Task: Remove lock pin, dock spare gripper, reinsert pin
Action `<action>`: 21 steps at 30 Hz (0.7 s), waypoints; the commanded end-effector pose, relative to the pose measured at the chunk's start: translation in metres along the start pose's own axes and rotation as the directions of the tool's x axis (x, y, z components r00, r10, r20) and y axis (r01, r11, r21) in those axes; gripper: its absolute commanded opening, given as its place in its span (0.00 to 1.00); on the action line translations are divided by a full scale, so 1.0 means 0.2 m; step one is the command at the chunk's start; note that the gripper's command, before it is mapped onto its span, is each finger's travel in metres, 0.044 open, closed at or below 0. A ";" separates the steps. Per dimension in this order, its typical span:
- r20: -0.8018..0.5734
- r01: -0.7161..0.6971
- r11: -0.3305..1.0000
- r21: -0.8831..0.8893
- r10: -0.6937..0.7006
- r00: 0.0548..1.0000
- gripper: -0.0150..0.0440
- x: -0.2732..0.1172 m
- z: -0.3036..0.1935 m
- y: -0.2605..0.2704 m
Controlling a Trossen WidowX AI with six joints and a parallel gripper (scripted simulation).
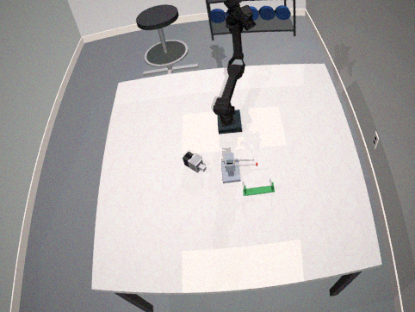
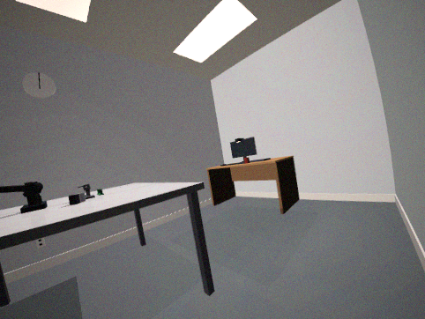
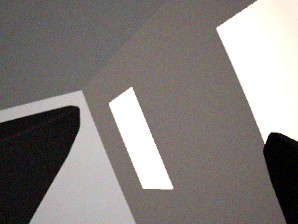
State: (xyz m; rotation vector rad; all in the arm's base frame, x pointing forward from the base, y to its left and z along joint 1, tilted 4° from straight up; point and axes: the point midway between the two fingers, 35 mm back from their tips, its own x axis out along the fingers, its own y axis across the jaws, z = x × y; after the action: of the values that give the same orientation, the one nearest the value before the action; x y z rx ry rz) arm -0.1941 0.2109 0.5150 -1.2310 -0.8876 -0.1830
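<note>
The grey mount (image 1: 231,177) (image 2: 87,191) stands in front of the arm's base. The lock pin (image 1: 257,164) runs through the socket at its top and sticks out to the right in the top view, ending in a red tip. The spare gripper (image 1: 196,161) (image 2: 77,199), a grey and black block with a light spigot, lies on the table left of the mount, apart from it. My gripper (image 3: 173,129) is open and empty, with its black fingers wide apart. It is raised far behind the base, away from the mount, pin and spare gripper.
A green bracket (image 1: 258,190) (image 2: 100,192) with two upright ends lies in front and right of the mount. The arm's dark base (image 1: 230,125) (image 2: 33,206) is on the white table (image 1: 142,224). Behind the table are a round stool (image 1: 157,17) and a rack with blue weights.
</note>
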 end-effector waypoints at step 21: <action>-0.343 -0.279 0.828 0.486 0.475 0.811 0.76 0.69 -1.31 0.28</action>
State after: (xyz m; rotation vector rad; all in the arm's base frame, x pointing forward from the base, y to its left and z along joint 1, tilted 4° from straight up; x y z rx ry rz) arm 0.0240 0.0626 0.5605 -0.9010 -0.3217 0.0204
